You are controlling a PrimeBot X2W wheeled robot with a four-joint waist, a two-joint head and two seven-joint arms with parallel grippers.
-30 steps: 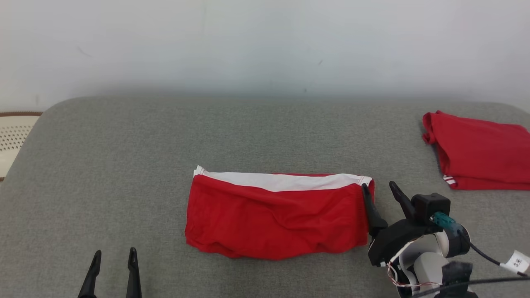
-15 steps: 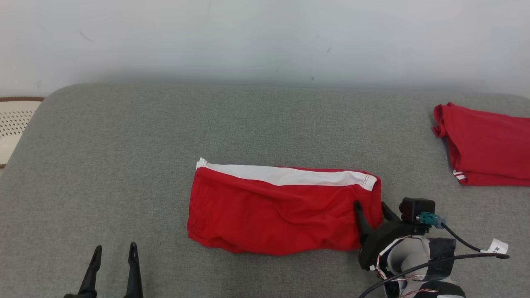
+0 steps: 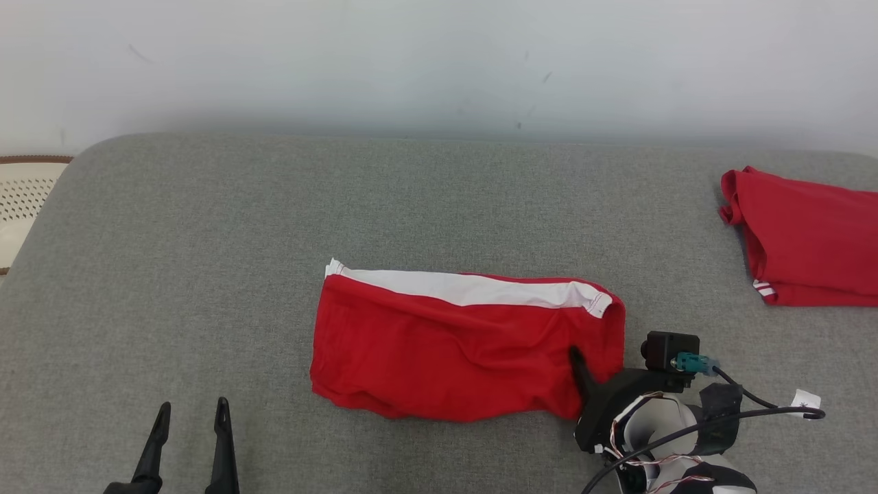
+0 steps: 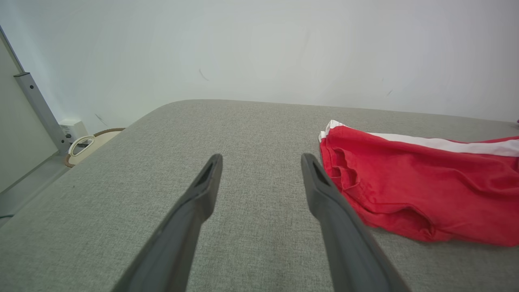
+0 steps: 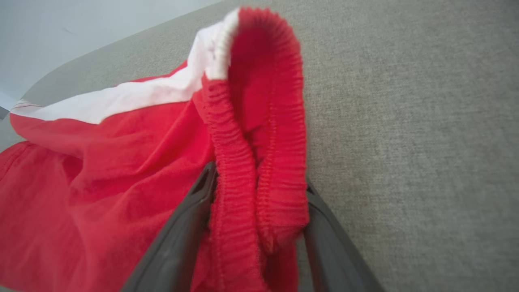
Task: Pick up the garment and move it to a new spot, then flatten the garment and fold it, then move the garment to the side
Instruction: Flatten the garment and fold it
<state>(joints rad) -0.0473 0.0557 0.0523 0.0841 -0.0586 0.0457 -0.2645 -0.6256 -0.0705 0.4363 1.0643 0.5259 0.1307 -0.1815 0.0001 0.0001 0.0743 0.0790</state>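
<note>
The garment (image 3: 446, 350) is a pair of red shorts with a white side stripe, lying folded on the grey cushion (image 3: 274, 219). My right gripper (image 3: 597, 367) is at its right end. In the right wrist view the right gripper (image 5: 257, 182) is open, its jaws straddling the bunched elastic waistband (image 5: 263, 134). One dark finger (image 3: 579, 363) lies on top of the cloth; the other is hidden by it. My left gripper (image 3: 191, 412) hovers open at the lower left, holding nothing. In the left wrist view the left gripper (image 4: 261, 160) is just left of the garment (image 4: 425, 190).
A second red garment (image 3: 809, 240) lies folded at the cushion's right edge. A white perforated basket (image 3: 20, 206) stands beyond the left edge, near a metal post (image 4: 36, 109). A pale wall runs behind the cushion.
The head camera has shifted. My right gripper has moved left onto the garment's right end, so the waistband now sits between its fingers, and the jaws have narrowed slightly. The left gripper has stayed put.
</note>
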